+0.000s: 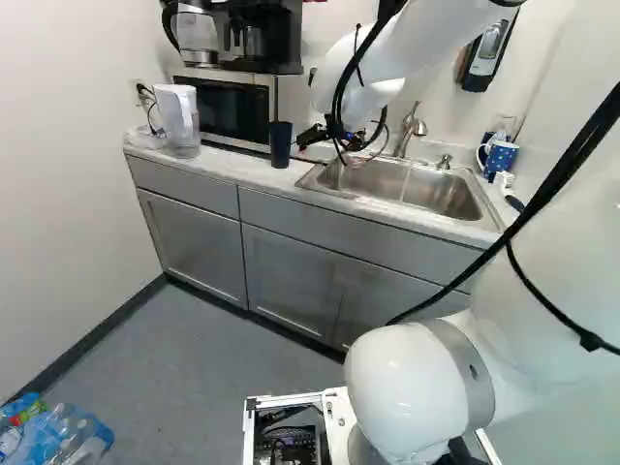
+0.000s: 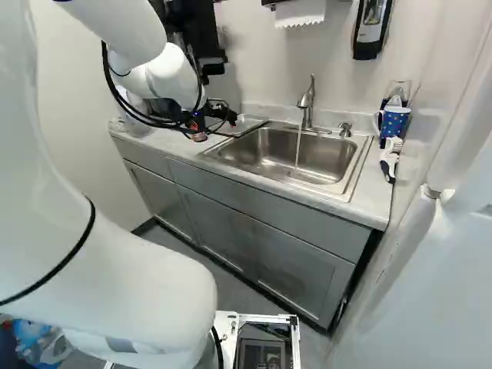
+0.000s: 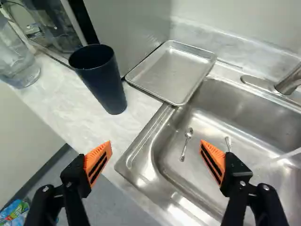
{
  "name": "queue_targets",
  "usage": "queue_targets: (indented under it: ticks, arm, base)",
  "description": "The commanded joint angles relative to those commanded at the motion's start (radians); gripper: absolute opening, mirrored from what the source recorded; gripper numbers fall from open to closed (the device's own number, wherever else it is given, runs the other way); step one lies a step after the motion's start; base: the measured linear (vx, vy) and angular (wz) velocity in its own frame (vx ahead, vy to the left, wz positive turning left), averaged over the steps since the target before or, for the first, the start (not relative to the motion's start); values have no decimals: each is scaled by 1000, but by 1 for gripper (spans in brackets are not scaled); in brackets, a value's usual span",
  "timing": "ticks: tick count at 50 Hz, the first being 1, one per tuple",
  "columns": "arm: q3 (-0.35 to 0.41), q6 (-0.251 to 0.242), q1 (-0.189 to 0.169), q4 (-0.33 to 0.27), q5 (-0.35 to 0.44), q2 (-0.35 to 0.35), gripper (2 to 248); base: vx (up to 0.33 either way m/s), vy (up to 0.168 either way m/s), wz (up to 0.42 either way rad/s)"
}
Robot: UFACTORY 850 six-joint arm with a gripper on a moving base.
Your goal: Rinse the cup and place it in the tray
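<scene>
My gripper (image 1: 334, 136) hangs over the counter's front part by the sink's near corner. In the wrist view the gripper (image 3: 155, 157) is open, nothing between its orange pads. A dark blue cup (image 3: 103, 82) stands upright on the counter ahead of the fingers, beside the microwave; the cup (image 1: 280, 144) also shows left of my gripper in the left base view. The metal tray (image 3: 171, 73) lies flat beyond the cup, between microwave and faucet, with nothing on it. Water runs from the faucet (image 2: 307, 104) into the sink (image 2: 269, 154).
Two spoons (image 3: 186, 143) lie in the sink. A clear pitcher (image 1: 178, 118) stands by the microwave (image 1: 228, 107). A coffee maker (image 1: 254, 37) is above it. A blue mug (image 2: 393, 121) and a white-handled brush (image 2: 390, 157) are at the counter's far end.
</scene>
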Motion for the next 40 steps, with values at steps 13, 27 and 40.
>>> queue_targets:
  ticks: [13,27,40]
  arm:
    - [-48,0,38,0,0,-52,247]
    - [-106,0,76,0,0,-113,247]
    - [-161,0,109,0,0,-169,247]
  base:
    - [0,0,0]
    - [0,0,0]
    - [0,0,0]
